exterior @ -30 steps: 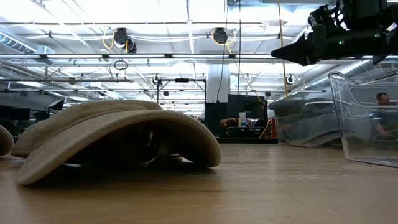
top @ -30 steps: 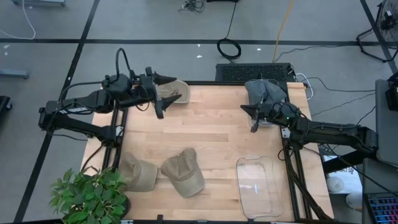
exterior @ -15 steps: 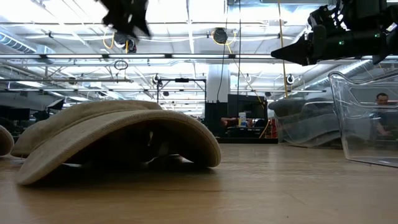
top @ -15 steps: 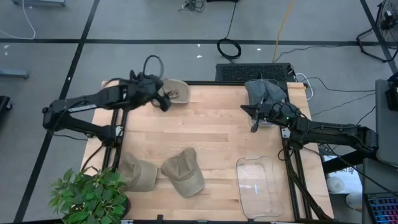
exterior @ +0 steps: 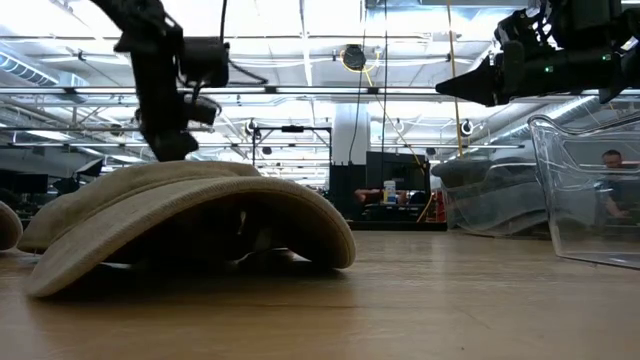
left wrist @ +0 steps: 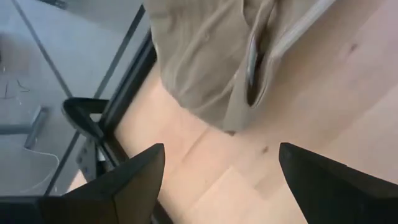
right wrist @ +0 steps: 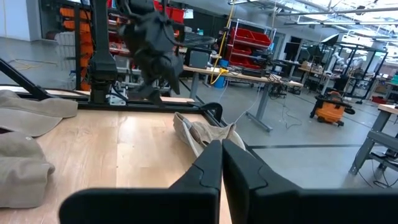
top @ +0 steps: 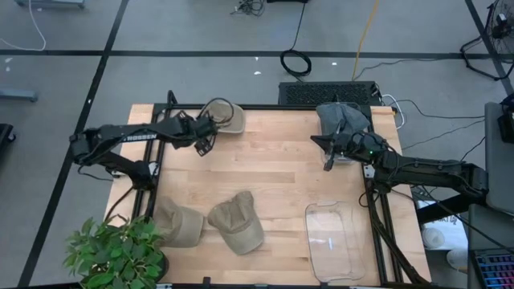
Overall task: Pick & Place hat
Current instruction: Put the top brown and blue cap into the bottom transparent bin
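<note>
A tan hat (top: 227,119) lies at the table's far left corner; it also shows in the left wrist view (left wrist: 211,56) and the right wrist view (right wrist: 202,132). My left gripper (top: 206,141) hangs open just short of this hat, pointing steeply down, with bare wood between its fingers (left wrist: 221,171). Two more tan hats (top: 178,223) (top: 237,223) rest near the front left; one of them fills the low view (exterior: 190,215). My right gripper (top: 315,140) stays shut in the air at the far right, pointing about level toward the left (right wrist: 222,152).
A grey hat (top: 344,116) sits at the far right edge behind the right arm. A clear plastic bin (top: 333,241) stands at the front right. A potted plant (top: 112,253) is off the front left corner. Bare wood spans the table's middle.
My left gripper has come down toward the table beside the far-left hat and tipped from about level to pointing steeply down. Its fingers have stayed open. The hats have not moved.
</note>
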